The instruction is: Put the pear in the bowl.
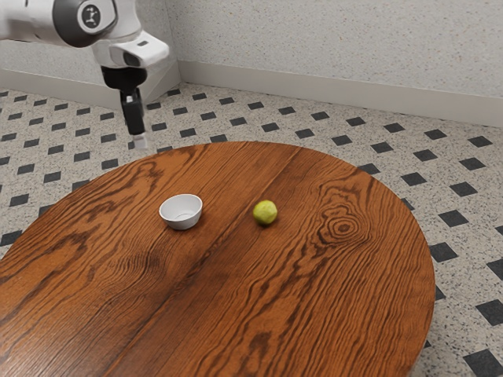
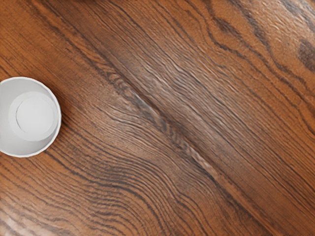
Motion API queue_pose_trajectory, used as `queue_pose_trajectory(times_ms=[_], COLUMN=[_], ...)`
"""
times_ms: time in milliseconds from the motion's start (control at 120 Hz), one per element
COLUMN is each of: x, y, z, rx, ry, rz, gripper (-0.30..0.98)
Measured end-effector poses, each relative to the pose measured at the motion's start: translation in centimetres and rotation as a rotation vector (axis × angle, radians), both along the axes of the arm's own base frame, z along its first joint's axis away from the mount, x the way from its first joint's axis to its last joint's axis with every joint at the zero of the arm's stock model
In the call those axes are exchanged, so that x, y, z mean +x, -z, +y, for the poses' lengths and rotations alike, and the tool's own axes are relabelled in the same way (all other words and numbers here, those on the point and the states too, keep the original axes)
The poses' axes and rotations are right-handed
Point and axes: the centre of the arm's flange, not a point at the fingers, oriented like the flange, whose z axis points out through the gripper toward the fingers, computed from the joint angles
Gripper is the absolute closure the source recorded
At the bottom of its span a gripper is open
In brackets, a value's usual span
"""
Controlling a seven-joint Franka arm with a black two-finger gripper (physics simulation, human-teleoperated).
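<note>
on the round wooden table point(image 1: 236, 314), your pear point(image 1: 266, 213) sits apart from the white bowl point(image 1: 181, 223), leaving you room to grasp it. the bowl stands upright, so its mouth can take the fruit. farther back, your gripper point(image 1: 141, 144) hangs raised, probably for clearance; you can't tell whether it's wide or narrow.

Round wooden table point(image 1: 196, 314), dark-grained (one ringed knot point(image 1: 344, 228), almost eye-like). Speckled floor point(image 1: 428, 157), dark insets point(image 1: 453, 218). Pale wall point(image 1: 330, 39) beyond, plain baseboard point(image 1: 314, 89) at foot.
</note>
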Motion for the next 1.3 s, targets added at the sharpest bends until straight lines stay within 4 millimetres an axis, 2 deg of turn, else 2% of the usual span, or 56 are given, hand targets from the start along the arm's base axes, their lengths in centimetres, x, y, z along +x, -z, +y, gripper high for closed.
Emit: queue_pose_trajectory(times_ms=[333, 425, 475, 533, 583, 625, 675, 800, 925, 1017, 1092, 1300], x=[0.1, 1.4, 3.0, 4.5, 6.6, 8.4, 9.8, 12.7, 15.5, 17.1, 17.4, 19.6], y=[0.0, 0.9, 1.3, 1.8, 3.1, 4.8, 6.7, 9.9, 14.7, 17.8, 20.0, 23.6], z=[0.8, 0.6, -0.4, -3.7, -6.3, -7.5, -7.7, -8.0, -8.7, -9.4, -9.7, -10.1], rx=[0.003, 0.007, 0.009, 0.010, 0.013, 0.019, 0.023, 0.025, -0.007, -0.055, -0.079, -0.053], ry=[0.033, 0.089, 0.156, 0.269, 0.356, 0.407, 0.450, 0.588, 0.760, 0.878, 0.957, 1.136], rz=[-0.004, 0.008, 0.006, 0.005, 0.009, 0.023, 0.044, 0.068, 0.053, 0.003, -0.035, -0.148], gripper=[0.00, 0.00, 0.00, 0.00, 0.00, 0.00, 0.00, 0.00, 0.00, 0.00, 0.00, 0.00])
